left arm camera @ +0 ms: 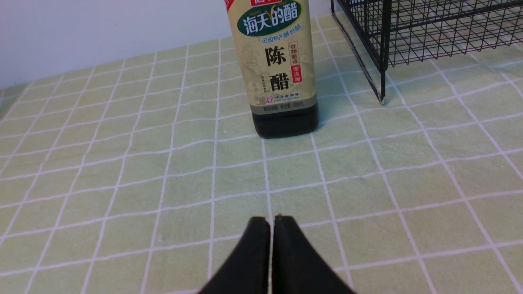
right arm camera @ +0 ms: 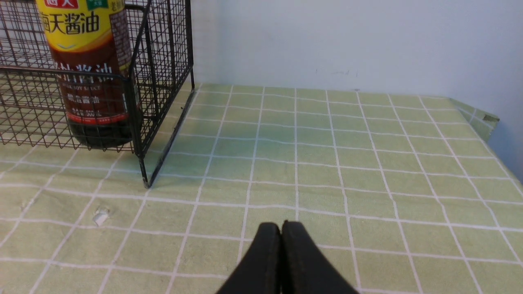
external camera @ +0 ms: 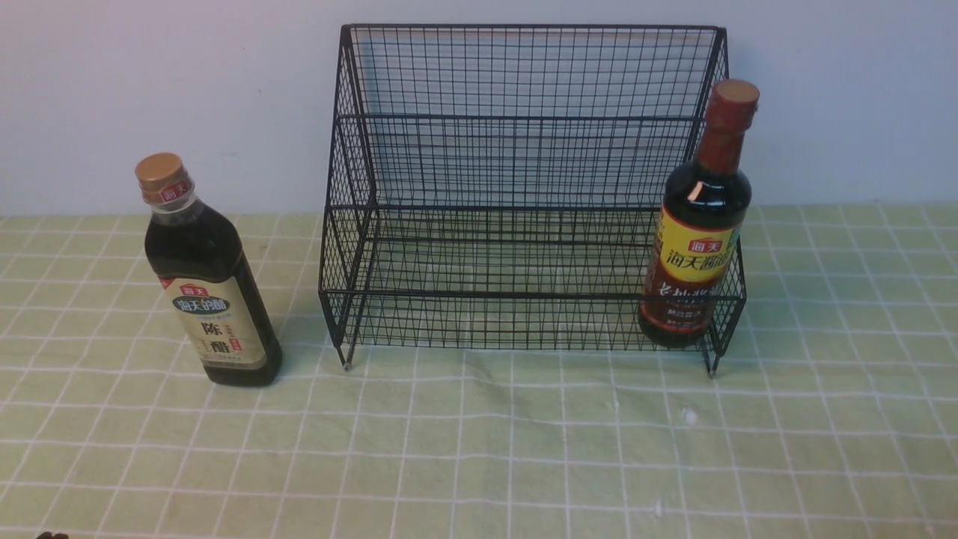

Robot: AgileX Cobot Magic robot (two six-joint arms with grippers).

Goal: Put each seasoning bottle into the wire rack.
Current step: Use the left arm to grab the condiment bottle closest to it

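The gold-capped bottle (external camera: pixel 212 278) with the beige label stands upright on the cloth, left of the wire rack (external camera: pixel 524 195). It also shows in the left wrist view (left arm camera: pixel 278 69), ahead of my left gripper (left arm camera: pixel 272 219), which is shut, empty and well short of it. The red-brown-necked bottle (external camera: pixel 700 232) with the yellow-and-red label stands upright inside the rack's lower tier at its right end; it also shows in the right wrist view (right arm camera: pixel 92 77) behind the rack's front mesh (right arm camera: pixel 135 94). My right gripper (right arm camera: pixel 281 224) is shut and empty, out above the cloth beside the rack.
A green checked cloth (external camera: pixel 524 449) covers the table. A pale wall (external camera: pixel 150 90) rises right behind the rack. The table's right edge (right arm camera: pixel 486 118) shows in the right wrist view. A rack foot (left arm camera: pixel 382 100) stands near the gold-capped bottle.
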